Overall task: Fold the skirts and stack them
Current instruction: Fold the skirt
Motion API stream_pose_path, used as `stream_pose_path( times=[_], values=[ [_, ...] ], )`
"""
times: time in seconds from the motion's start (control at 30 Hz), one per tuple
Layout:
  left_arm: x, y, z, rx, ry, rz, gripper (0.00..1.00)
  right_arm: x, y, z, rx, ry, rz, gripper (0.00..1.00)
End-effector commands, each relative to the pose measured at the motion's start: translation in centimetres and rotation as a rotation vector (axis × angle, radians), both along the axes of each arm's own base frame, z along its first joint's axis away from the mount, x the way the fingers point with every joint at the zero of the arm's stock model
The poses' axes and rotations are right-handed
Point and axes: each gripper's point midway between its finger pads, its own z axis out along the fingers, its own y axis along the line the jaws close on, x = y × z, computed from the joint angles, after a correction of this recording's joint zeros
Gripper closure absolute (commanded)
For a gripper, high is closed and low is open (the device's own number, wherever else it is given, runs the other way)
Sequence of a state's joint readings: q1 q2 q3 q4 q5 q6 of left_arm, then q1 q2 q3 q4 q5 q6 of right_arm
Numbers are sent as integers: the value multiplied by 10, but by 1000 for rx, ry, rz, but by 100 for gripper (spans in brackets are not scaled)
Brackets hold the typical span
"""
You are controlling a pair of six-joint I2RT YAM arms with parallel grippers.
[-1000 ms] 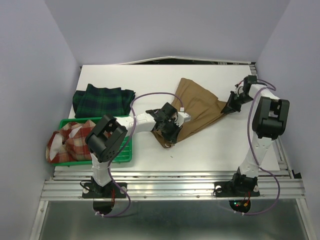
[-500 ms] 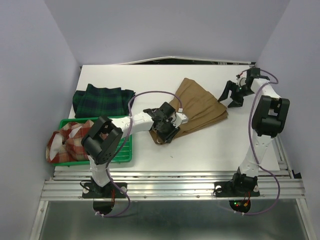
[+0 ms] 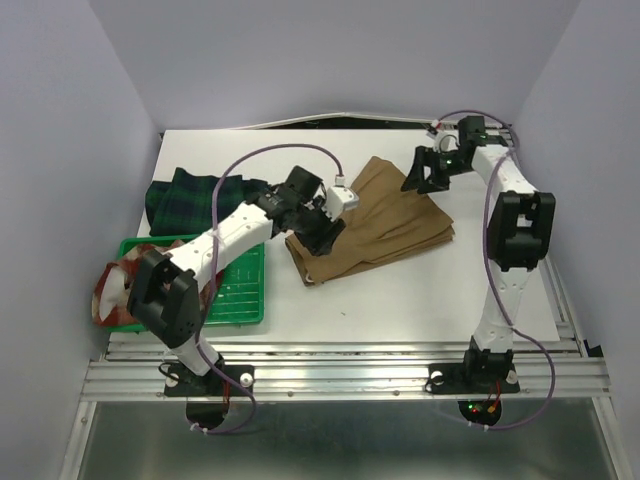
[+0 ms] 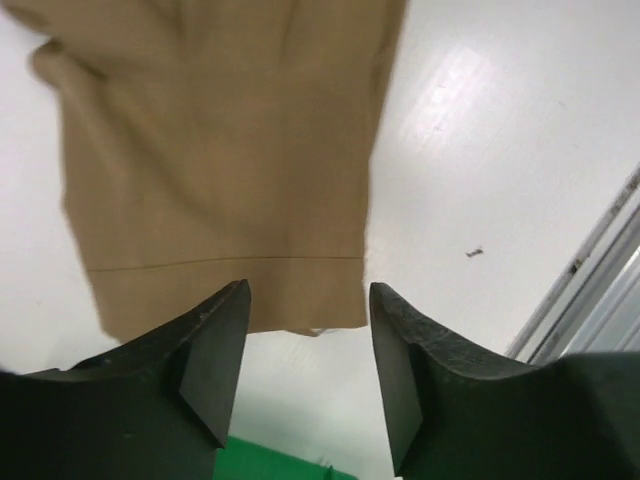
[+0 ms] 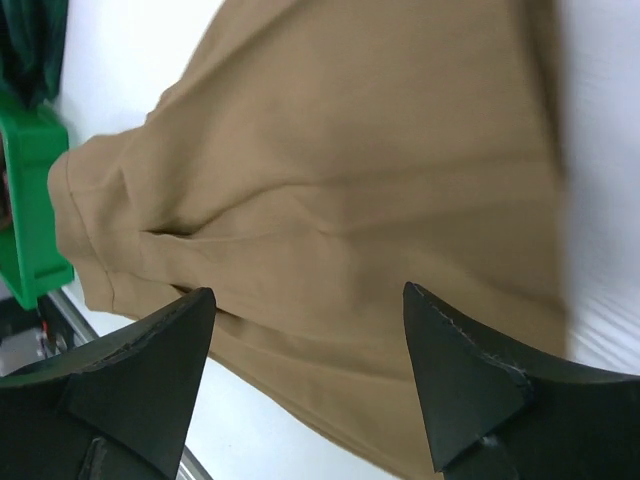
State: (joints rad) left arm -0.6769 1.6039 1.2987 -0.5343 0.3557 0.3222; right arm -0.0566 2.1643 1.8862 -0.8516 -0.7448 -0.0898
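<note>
Folded tan skirt (image 3: 385, 220) lies mid bench (image 3: 400, 300), long axis 8 to 2 o'clock; left hand (image 3: 322, 225), released, hovers over its 9 o'clock edge, nearer than the right hand (image 3: 416, 175), also released, at 1 o'clock.

Tan skirt (image 3: 390, 220) is plain, tartan skirt (image 3: 190, 195) dark green-navy, plaid skirt (image 3: 112, 295) red-orange-white, tray (image 3: 240, 292) green

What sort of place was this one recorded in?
Probably a lab robot cell, not a home: a white table boxed in by plain walls, with an aluminium rail frame along its near edge.
</note>
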Motion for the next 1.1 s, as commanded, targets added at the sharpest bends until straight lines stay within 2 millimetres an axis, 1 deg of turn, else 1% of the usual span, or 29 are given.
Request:
stream_pose_path(
  times=[0.0,0.07,0.1,0.13,0.17,0.2,0.23,0.27,0.3,0.33,0.37,0.4,0.43,0.47,0.53,0.57,0.6,0.63,0.67,0.7,0.73,0.8,0.87,0.9,0.93,0.97,1.0,1.03,1.07],
  values=[
    [37,36,-21,44,126,205,45,9,53,0,-7,-112,172,22],
    [45,47,-45,95,175,267,49,11,62,-12,-23,-117,191,24],
    [47,51,-52,109,191,286,51,12,67,-17,-33,-116,194,25],
    [49,56,-59,124,196,299,55,13,63,-27,-59,-112,183,25],
    [47,60,-71,152,209,307,57,15,61,-34,-72,-107,177,25],
    [44,68,-89,199,224,316,58,18,55,-50,-117,-95,162,26],
    [45,71,-97,223,225,317,59,19,51,-58,-142,-93,166,27],
    [43,80,-114,263,242,330,60,14,46,-73,-176,-70,192,29],
    [43,84,-122,278,251,339,63,13,38,-82,-227,-58,185,31],
    [44,87,-128,290,258,348,64,8,37,-88,-232,-49,198,32],
    [48,90,-132,297,256,362,66,-7,29,-105,-275,-2,202,33],
    [53,96,-139,314,264,385,66,-18,25,-113,-292,14,223,36],
    [64,95,-137,307,248,395,67,-26,22,-108,-306,14,226,37],
    [70,98,-142,324,245,409,67,-53,19,-124,-307,79,242,38],
    [86,99,-140,321,220,427,70,-77,17,-127,-308,114,260,39],
    [101,95,-133,307,185,437,71,-85,15,-119,-311,107,258,40],
    [110,99,-137,330,171,451,74,-106,13,-127,-313,151,268,41],
    [117,99,-137,335,160,457,75,-115,11,-126,-316,160,271,41],
    [133,95,-128,315,128,468,75,-122,9,-125,-326,165,273,42],
    [139,96,-133,328,130,475,75,-126,7,-117,-337,146,277,42],
    [150,95,-126,314,114,485,77,-136,4,-119,-349,162,287,42],
    [154,92,-125,293,131,473,77,-144,0,-109,-366,155,315,42],
    [156,88,-114,262,121,439,77,-141,-4,-101,-391,135,321,42],
    [153,78,-100,199,127,391,75,-136,-5,-92,-406,100,331,41],
    [152,75,-89,164,116,356,65,-130,-7,-86,-418,75,329,40],
    [151,68,-64,97,81,286,58,-114,-7,-69,-433,17,331,37],
    [151,66,-52,72,56,248,48,-105,-6,-58,-432,-19,334,36],
    [154,63,-35,47,15,218,45,-86,0,-36,-417,-92,336,35],
    [157,61,-23,36,-22,191,41,-78,3,-24,-405,-124,340,34]
  ],
)
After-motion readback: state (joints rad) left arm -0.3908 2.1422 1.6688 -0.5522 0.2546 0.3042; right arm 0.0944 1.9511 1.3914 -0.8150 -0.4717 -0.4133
